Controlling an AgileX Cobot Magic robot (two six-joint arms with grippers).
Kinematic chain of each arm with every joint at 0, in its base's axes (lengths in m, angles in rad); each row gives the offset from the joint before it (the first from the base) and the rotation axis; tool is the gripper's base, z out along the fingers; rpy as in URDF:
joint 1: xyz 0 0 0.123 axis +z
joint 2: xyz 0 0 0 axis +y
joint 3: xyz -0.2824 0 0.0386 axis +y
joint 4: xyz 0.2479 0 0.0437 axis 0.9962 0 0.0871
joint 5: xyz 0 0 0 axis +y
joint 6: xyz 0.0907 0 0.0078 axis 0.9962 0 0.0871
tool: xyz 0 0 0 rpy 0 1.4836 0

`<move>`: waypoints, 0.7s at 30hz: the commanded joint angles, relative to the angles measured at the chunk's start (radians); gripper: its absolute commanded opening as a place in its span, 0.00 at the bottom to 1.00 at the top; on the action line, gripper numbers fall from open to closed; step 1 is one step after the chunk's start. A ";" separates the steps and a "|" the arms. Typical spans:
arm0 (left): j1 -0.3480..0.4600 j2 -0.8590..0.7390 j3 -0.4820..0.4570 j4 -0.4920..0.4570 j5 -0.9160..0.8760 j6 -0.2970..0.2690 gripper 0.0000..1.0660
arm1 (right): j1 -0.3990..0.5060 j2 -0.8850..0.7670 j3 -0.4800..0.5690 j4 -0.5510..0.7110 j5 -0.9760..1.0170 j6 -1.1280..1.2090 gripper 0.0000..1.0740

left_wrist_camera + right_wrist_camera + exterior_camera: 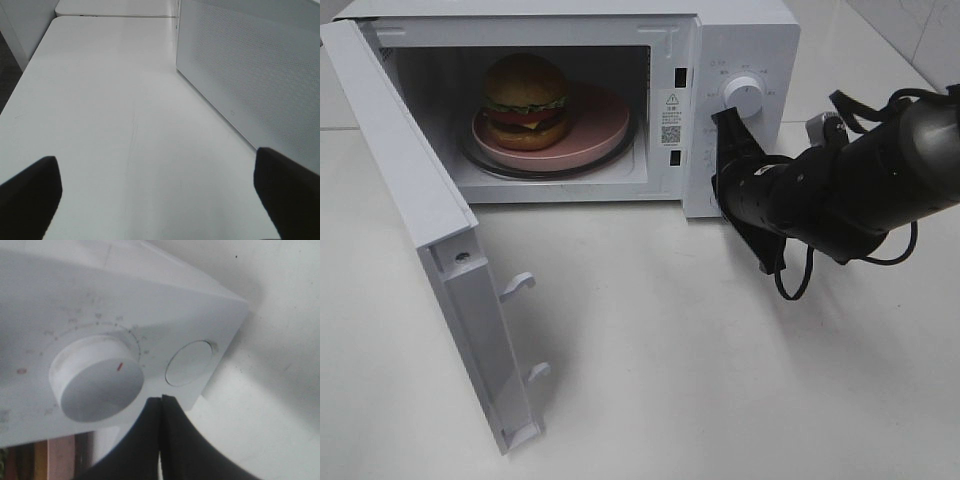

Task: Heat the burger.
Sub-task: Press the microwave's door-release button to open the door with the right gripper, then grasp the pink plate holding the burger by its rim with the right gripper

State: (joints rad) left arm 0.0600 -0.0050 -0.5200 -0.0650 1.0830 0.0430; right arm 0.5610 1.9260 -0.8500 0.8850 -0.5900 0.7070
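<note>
Your burger (526,100) sits on the pink plate (605,128) inside the microwave (765,45), whose door (430,230) hangs wide open on the left. Your right gripper (725,122), fingers pressed together, is beside the dial (743,95). Twist now and probably nothing heats. Your left gripper (157,187) is spread.

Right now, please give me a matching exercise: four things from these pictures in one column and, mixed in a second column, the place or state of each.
Column one:
1. burger
2. microwave door
3. left fingers
4. right fingers

Column two:
A. pressed together
B. swung open
C. on the pink plate
D. spread wide apart

Pairs: 1-C, 2-B, 3-D, 4-A
</note>
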 commanded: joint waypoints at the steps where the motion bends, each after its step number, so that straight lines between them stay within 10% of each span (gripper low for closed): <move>1: 0.000 -0.019 0.004 -0.007 -0.014 0.000 0.92 | -0.002 -0.058 0.001 0.020 0.117 -0.219 0.00; 21: 0.000 -0.019 0.004 -0.007 -0.014 0.000 0.92 | -0.002 -0.293 -0.011 -0.156 0.759 -0.945 0.00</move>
State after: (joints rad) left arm 0.0600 -0.0050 -0.5200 -0.0650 1.0830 0.0430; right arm 0.5610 1.6570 -0.8490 0.7980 0.0910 -0.2040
